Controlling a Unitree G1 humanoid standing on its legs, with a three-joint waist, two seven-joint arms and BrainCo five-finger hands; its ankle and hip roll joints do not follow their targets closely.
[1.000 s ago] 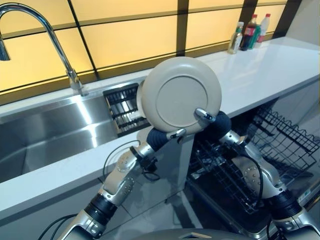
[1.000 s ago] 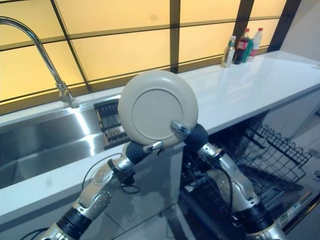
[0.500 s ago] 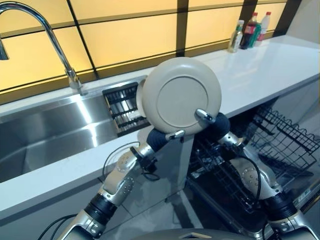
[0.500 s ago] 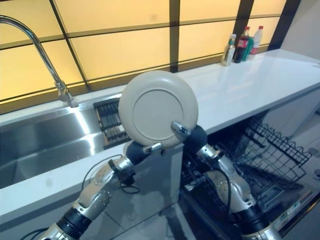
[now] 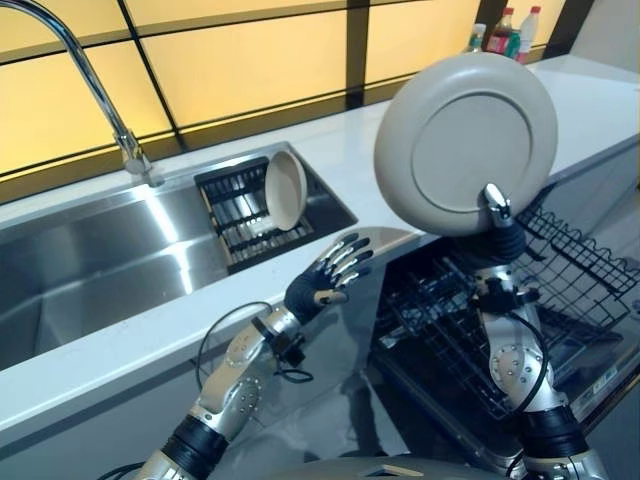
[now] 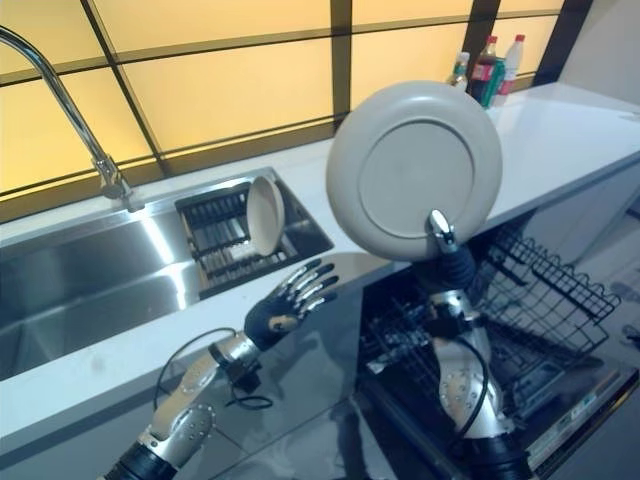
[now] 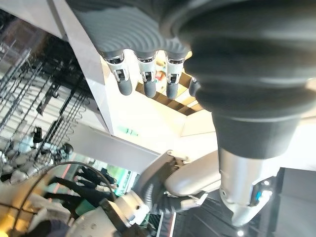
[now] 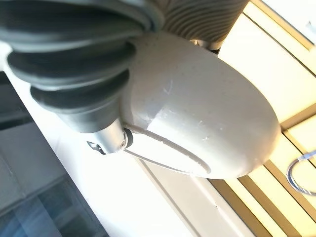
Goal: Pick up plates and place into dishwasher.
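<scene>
A large beige plate (image 5: 465, 140) stands upright in the air above the open dishwasher, its underside toward me. My right hand (image 5: 500, 235) is shut on its lower rim, thumb (image 5: 494, 198) pressed on the underside; the same plate (image 8: 207, 123) is close up in the right wrist view. My left hand (image 5: 328, 278) hovers open, fingers spread, over the counter's front edge, apart from the plate. A second beige plate (image 5: 285, 189) leans upright in the black drying rack (image 5: 245, 210) in the sink. The dishwasher's lower wire rack (image 5: 560, 290) is pulled out below my right arm.
The steel sink (image 5: 90, 260) with a tall tap (image 5: 125, 150) lies at the left. The white counter (image 5: 600, 90) runs to the right, with bottles (image 5: 505, 30) at its far end. The dishwasher door (image 5: 470, 420) lies open by the floor.
My left hand has let go of the plate and dropped away, open. The right hand alone has carried the plate up and to the right, over the dishwasher. The camera view has shifted.
</scene>
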